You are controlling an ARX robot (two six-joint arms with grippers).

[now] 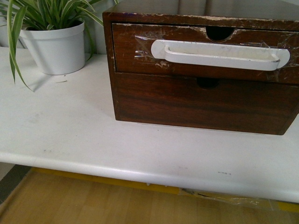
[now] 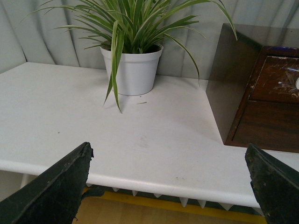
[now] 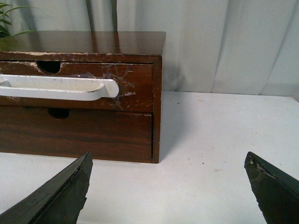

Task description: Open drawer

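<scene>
I see the dark brown wooden drawer [image 1: 125,51] in the upper slot of a small dark wooden chest [image 1: 187,7]. The chest stands on the smooth white table [image 1: 70,130], on the right side of the front view. The drawer's top edge is chipped pale, with a half-round notch [image 1: 219,32] cut into it. A long white bar handle [image 1: 219,55] with rounded ends lies across the front, held on by crinkled clear tape [image 1: 142,46]. As far as I can judge, the front sits level with the frame. Below it is a plain dark wooden drawer front [image 1: 196,102] with visible grain and only a small notch. The chest's right end is cut off in the front view.

A white round plastic-looking pot [image 1: 56,46] with long striped green leaves [image 2: 135,23] stands well to the left of the chest. A pale pleated curtain [image 3: 224,42] hangs behind.

Neither arm shows in the front view. In its wrist view the left gripper [image 2: 168,186] is spread wide and grasps nothing, and only its rough black fingertips [image 2: 60,186] poke in. The right gripper [image 3: 168,186] is likewise released and empty, its fingertips [image 3: 56,196] apart from the chest.
</scene>
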